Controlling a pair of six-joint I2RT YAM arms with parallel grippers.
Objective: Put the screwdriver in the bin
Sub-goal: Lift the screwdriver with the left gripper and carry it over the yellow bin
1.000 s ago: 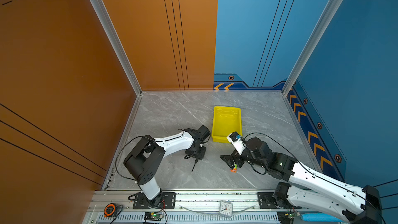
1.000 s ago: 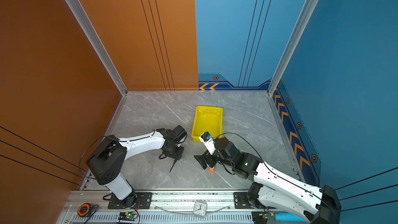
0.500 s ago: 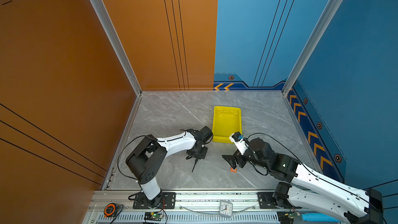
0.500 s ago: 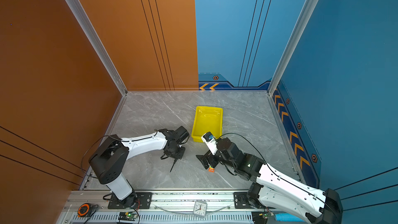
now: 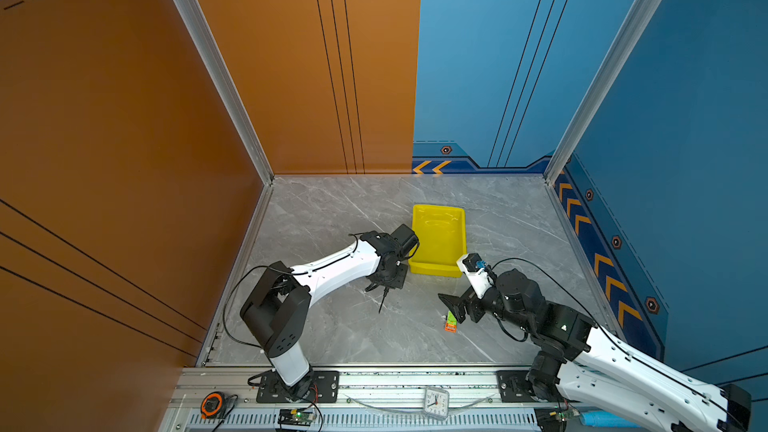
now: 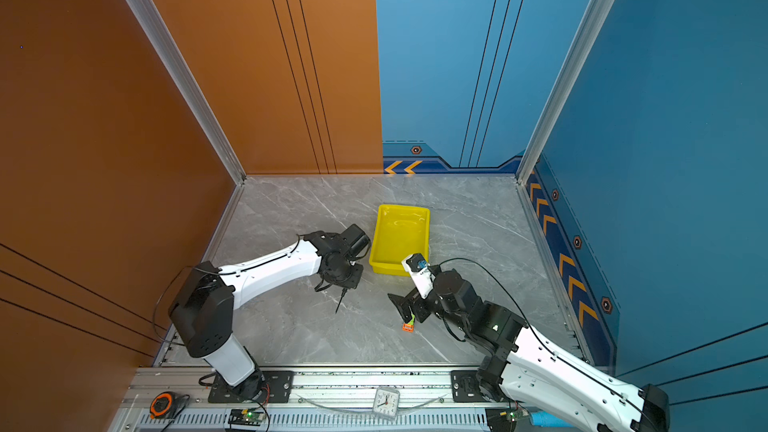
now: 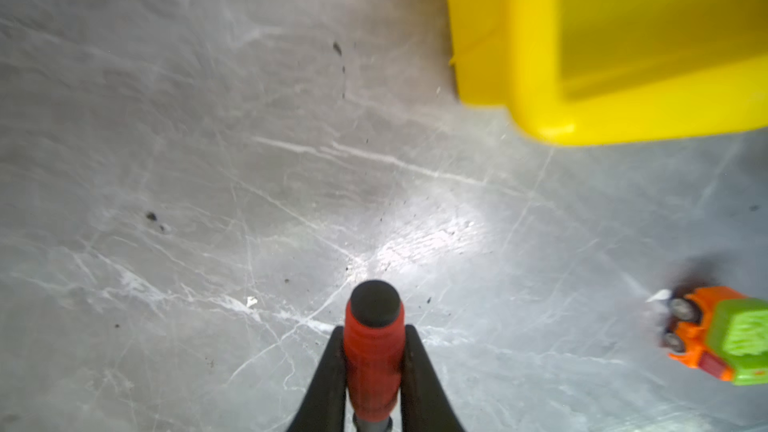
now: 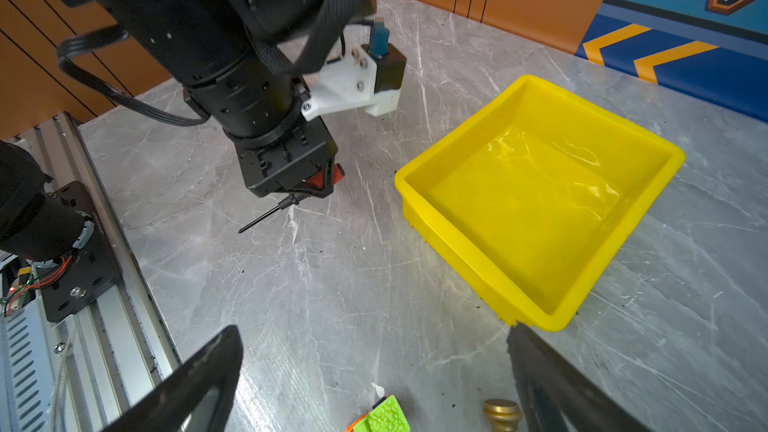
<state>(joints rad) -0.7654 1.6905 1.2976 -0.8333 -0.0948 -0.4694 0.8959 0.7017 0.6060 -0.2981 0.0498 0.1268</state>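
Observation:
The screwdriver (image 7: 373, 351) has an orange-red handle with a black cap. My left gripper (image 7: 374, 336) is shut on that handle. In both top views its thin black shaft (image 5: 383, 302) (image 6: 340, 301) sticks out under the left gripper (image 5: 386, 280) (image 6: 343, 278) toward the front rail. The right wrist view shows the shaft (image 8: 266, 214) low over the table. The yellow bin (image 5: 438, 243) (image 6: 400, 238) (image 8: 528, 201) stands empty just right of the left gripper. My right gripper (image 5: 461, 309) (image 8: 374, 367) is open near the bin's front corner.
A green-orange toy car (image 5: 450, 322) (image 7: 723, 338) and a small brass fitting (image 8: 503, 411) lie between the right gripper's fingers. The front rail carries a clock (image 5: 436, 403) and a tape measure (image 5: 212, 404). Orange and blue walls enclose the table.
My left gripper has shut on the screwdriver's handle and shifted a little toward the bin, carrying the shaft with it. The right arm has barely moved.

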